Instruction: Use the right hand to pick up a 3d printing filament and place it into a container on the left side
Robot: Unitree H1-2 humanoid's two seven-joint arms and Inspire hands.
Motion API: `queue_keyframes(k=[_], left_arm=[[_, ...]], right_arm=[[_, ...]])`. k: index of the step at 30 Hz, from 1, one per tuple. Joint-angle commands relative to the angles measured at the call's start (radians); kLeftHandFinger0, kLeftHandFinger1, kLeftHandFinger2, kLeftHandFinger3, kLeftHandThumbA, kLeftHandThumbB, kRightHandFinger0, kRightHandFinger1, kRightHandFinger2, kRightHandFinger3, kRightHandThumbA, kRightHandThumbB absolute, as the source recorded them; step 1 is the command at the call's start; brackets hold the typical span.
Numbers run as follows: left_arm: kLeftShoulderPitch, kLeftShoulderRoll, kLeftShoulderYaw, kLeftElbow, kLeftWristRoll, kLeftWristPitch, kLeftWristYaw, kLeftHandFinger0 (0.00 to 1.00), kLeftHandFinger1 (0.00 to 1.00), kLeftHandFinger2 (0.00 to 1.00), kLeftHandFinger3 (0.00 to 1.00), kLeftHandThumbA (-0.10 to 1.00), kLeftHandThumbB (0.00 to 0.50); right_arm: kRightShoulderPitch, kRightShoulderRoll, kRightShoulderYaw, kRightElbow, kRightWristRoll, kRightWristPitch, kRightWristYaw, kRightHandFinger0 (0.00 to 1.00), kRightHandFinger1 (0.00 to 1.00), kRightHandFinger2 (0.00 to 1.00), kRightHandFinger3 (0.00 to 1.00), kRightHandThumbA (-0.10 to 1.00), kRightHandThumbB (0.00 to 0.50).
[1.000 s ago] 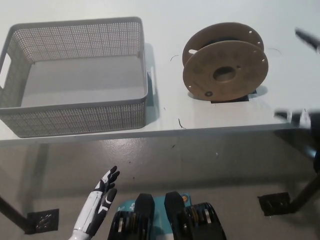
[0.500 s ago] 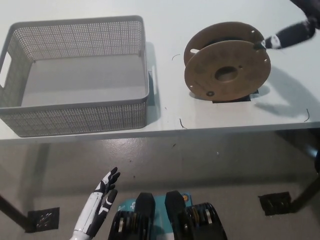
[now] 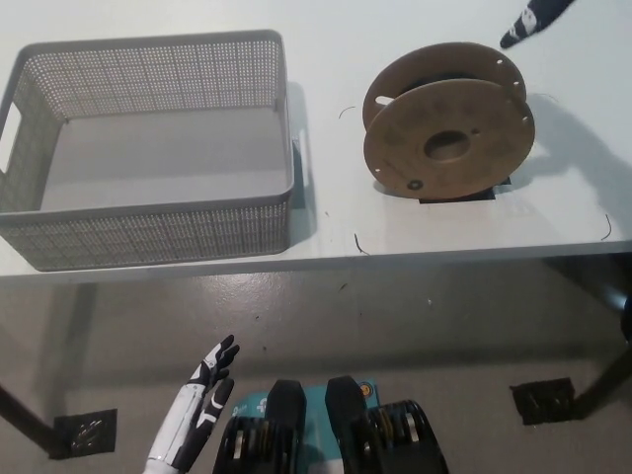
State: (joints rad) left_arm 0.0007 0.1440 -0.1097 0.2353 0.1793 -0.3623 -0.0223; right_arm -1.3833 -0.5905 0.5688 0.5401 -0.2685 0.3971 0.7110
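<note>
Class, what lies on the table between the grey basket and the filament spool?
In the head view, only bare table separates the basket from the spool, apart from thin loose filament strands.

Filament spool: brown cardboard flanges, dark winding, standing on edge, tilted, on the table's right half. Container: grey perforated basket, empty, upright, on the left.

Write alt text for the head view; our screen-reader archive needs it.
A brown filament spool stands on a white table, right of an empty grey basket. The black right robot hand shows only a tip beyond it; the white left robot hand rests open below.
</note>
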Motion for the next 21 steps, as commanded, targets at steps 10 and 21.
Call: queue_keyframes(k=[10, 21], left_arm=[[0.016, 0.009, -0.016, -0.008, 0.006, -0.047, -0.013, 1.0, 1.0, 1.0, 1.0, 0.96, 0.113], [0.02, 0.011, -0.012, -0.01, 0.002, -0.048, -0.015, 1.0, 1.0, 1.0, 1.0, 0.74, 0.073]], right_arm=[[-0.323, 0.091, 0.029, 0.369, -0.012, -0.108, 0.321, 1.0, 1.0, 1.0, 1.0, 1.0, 0.315], [-0.385, 0.231, 0.075, 0.589, -0.098, -0.159, 0.274, 1.0, 1.0, 1.0, 1.0, 1.0, 0.344]])
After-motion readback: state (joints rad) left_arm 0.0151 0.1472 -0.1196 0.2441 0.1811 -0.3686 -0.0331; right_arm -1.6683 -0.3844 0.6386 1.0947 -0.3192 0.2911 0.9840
